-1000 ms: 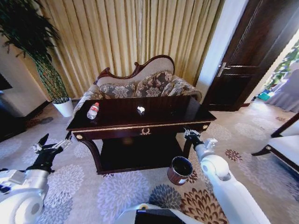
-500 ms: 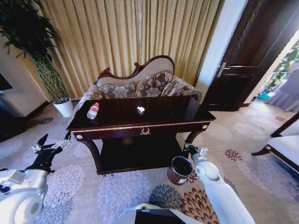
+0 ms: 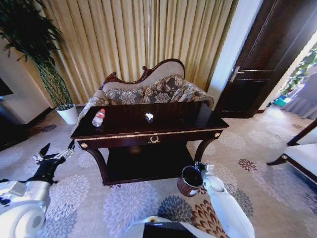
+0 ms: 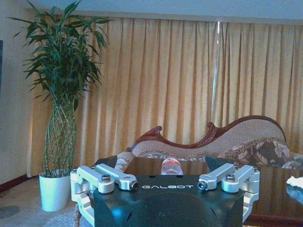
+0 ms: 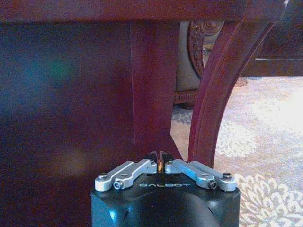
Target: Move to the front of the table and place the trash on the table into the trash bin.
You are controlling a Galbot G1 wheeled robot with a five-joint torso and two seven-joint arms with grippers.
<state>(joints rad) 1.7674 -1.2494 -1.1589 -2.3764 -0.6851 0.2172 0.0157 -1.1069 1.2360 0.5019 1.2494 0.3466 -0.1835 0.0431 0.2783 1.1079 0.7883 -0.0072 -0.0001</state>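
In front of the robot stands the table [image 3: 148,130], its dark glossy top bearing the clear bottle [image 3: 98,118] with a red cap and label near the left end and the crumpled white paper wad [image 3: 149,117] about at the middle, the two well apart. From the left wrist the bottle [image 4: 171,166] lies just past the near edge of the table [image 4: 265,189], and the paper wad [image 4: 296,182] shows farther along the top. The trash bin [image 3: 190,180] sits on the patterned carpet [image 3: 124,203] before the table's right front leg, its dark inside facing up. The right gripper [image 3: 200,166] hangs low just beside the bin's rim, close to that curved leg; from its own wrist the right gripper [image 5: 159,159] has its fingertips closed on a small brownish-orange thing, pointing at the table's underside and leg [image 5: 215,90]. The left gripper [image 3: 54,154] is held off the table's left front corner, above the carpet, with its fingers spread wide and empty. Behind the table are a sofa [image 3: 148,91], gold curtains [image 3: 138,39] and a potted plant [image 3: 44,64].
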